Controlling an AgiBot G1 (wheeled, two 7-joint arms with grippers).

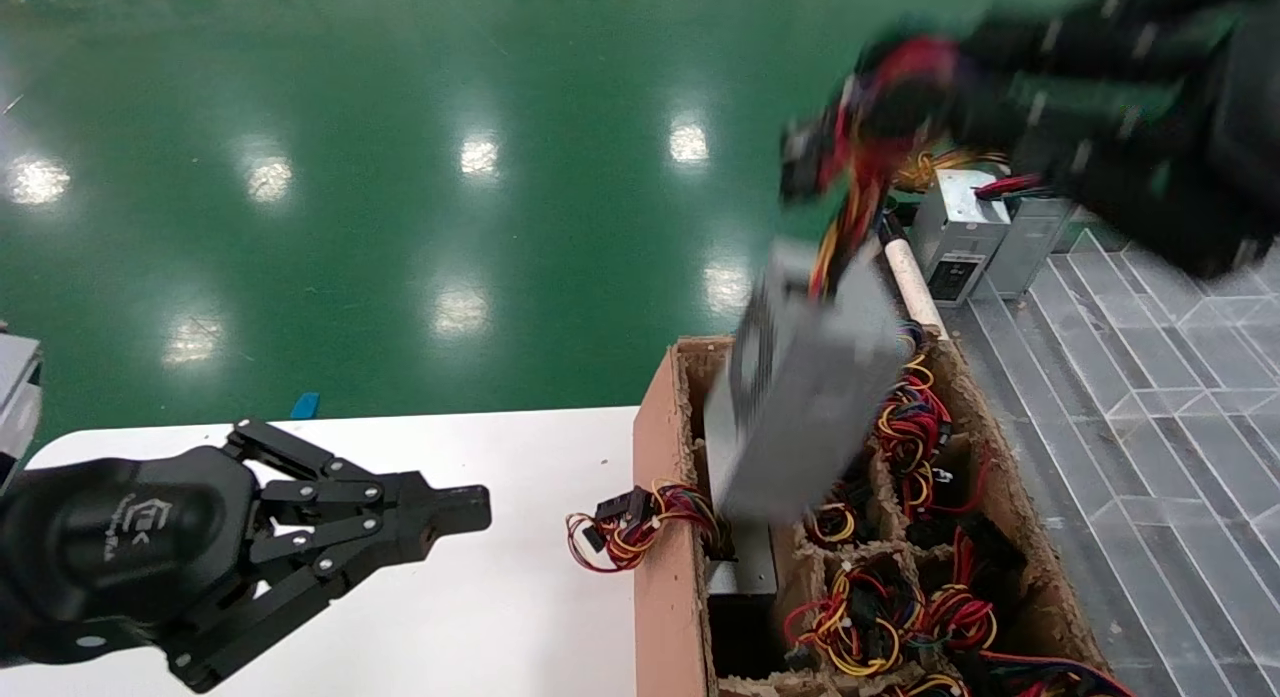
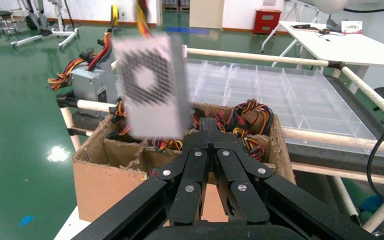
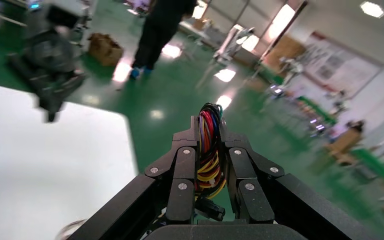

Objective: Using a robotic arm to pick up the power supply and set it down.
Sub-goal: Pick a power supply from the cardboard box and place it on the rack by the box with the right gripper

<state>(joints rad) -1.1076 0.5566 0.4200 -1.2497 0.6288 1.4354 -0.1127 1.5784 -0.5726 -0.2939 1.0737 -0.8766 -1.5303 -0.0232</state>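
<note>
- The right gripper [image 1: 880,97] is hanging high at the far right, above the far end of the cardboard box [image 1: 665,447], and it is clamping its fingers [image 3: 182,170] on the wire bundle [image 3: 209,150] of the power supply [image 1: 800,397].
- In the right wrist view, the red, yellow, orange and black wires are running between the two closed-in black fingers, touching both.
- The power supply is dangling from those wires, tilted, with its lower end just over the box's left-hand compartments; whether it is touching the divider below cannot be told.
- In the left wrist view, its perforated vent side [image 2: 147,80] is facing the camera, above the box rim.
- The left gripper [image 1: 455,512] is staying well up at the near left over the white table [image 1: 520,597], its fingers brought together and holding nothing, pointing right toward the box.
- The cardboard box is standing at the table's right edge, its compartments holding more units with coloured wires [image 1: 910,427] showing.
- One loose wire bunch [image 1: 630,527] is spilling over the box's left wall onto the table.
- Two more grey units [image 1: 975,232] are resting on a rack at the far right, beyond the box, beside a white pipe rail [image 1: 910,277].
- A clear plastic divider tray [image 2: 290,95] is lying behind the box in the left wrist view.
- The green floor [image 1: 400,177] is stretching away on the far side.
</note>
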